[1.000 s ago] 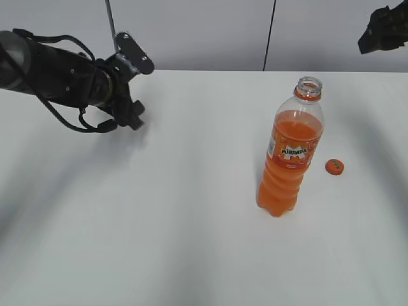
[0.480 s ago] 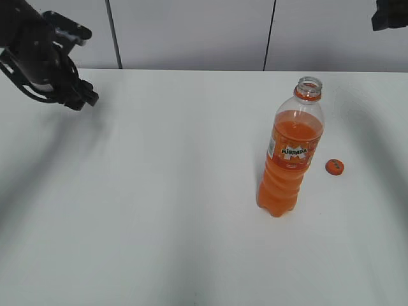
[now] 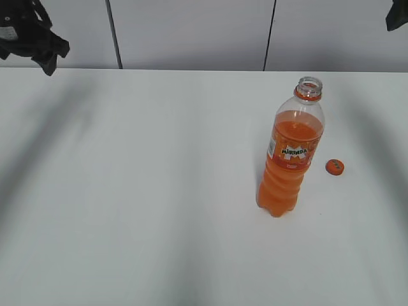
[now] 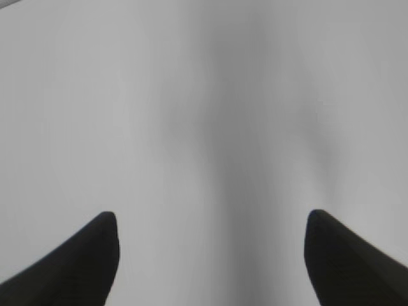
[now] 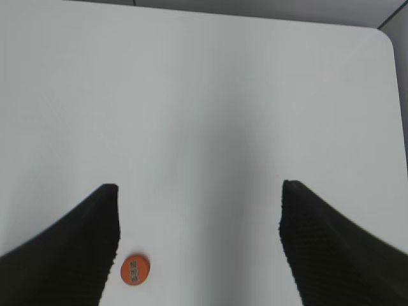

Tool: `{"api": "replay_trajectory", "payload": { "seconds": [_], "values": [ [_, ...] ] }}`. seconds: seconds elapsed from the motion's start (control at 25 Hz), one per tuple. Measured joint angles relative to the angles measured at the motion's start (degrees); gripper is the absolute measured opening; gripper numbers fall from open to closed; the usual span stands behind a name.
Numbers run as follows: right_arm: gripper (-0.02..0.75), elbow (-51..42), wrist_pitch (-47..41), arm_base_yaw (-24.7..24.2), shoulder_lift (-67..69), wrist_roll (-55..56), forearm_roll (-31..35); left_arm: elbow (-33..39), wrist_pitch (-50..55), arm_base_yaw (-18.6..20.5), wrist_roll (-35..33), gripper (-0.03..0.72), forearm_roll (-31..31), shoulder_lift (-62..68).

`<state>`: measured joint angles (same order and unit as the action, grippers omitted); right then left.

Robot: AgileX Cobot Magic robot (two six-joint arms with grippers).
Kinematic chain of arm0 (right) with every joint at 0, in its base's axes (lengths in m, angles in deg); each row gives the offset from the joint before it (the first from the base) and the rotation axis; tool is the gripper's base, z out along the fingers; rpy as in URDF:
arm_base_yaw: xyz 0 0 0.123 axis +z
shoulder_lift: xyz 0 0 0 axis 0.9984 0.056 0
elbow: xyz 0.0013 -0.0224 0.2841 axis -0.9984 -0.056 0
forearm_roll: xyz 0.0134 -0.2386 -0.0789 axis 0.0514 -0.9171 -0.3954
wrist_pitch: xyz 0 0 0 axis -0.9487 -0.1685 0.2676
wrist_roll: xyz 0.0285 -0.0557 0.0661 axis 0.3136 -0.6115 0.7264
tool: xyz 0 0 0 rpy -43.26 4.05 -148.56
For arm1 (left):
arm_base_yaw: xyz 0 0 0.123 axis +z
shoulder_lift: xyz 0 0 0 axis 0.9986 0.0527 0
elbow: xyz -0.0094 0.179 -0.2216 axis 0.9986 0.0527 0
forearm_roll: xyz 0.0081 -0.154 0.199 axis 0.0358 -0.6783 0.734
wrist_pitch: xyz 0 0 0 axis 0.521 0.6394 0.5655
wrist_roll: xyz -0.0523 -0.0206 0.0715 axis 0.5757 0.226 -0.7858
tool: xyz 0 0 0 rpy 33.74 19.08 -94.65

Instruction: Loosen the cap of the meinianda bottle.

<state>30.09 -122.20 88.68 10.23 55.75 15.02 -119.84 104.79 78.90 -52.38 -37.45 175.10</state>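
The meinianda bottle (image 3: 290, 153) stands upright on the white table, right of centre, its mouth open with no cap on it. The orange cap (image 3: 335, 167) lies flat on the table just right of the bottle; it also shows in the right wrist view (image 5: 134, 270), beside the left finger. My left gripper (image 3: 38, 44) is at the far top left of the exterior view, high and far from the bottle; its wrist view shows its jaws (image 4: 210, 220) wide open over bare table. My right gripper (image 5: 199, 191) is open and empty, high above the table; only a dark bit shows at the exterior view's top right corner (image 3: 398, 16).
The white table (image 3: 159, 191) reaches a grey panelled wall (image 3: 191, 32) at the back. The right wrist view shows the table's rounded far corner (image 5: 382, 38).
My left arm has drawn back up and to the left, away from the table's middle. My right arm has risen further out of the top right corner. Bottle and cap have not moved.
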Motion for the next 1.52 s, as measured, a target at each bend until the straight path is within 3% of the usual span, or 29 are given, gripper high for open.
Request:
{"api": "replay_trajectory", "payload": {
  "seconds": [0.16, 0.4, 0.6, 0.8, 1.08, 1.52],
  "values": [
    [0.587, 4.3, -8.4, 0.0, 0.0, 0.1, -0.3, -2.1, 7.8, 0.0, -2.8, 0.541, -1.3, -0.1],
    [0.575, 8.7, -19.1, 0.0, 0.0, -1.1, -0.9, -2.1, 9.9, 0.0, -4.9, 0.526, -7.9, -0.8],
    [0.565, 9.1, -20.4, 0.0, -1.6, -3.1, -0.3, -1.0, 9.9, 0.0, -5.4, 0.517, -10.1, -5.0],
    [0.565, 8.3, -20.5, 0.0, -4.8, -5.6, 1.9, 6.0, 9.9, 0.4, -5.7, 0.512, -10.1, -11.3],
    [0.565, -2.6, -20.5, 0.0, -14.0, -6.1, 1.9, 22.4, 10.0, 0.5, -5.8, 0.506, -10.1, -23.5],
    [0.563, -30.0, -15.7, 0.0, -35.2, -6.3, 2.5, 43.3, 8.1, 0.5, -5.7, 0.501, -13.0, -46.1]
  ]
}}
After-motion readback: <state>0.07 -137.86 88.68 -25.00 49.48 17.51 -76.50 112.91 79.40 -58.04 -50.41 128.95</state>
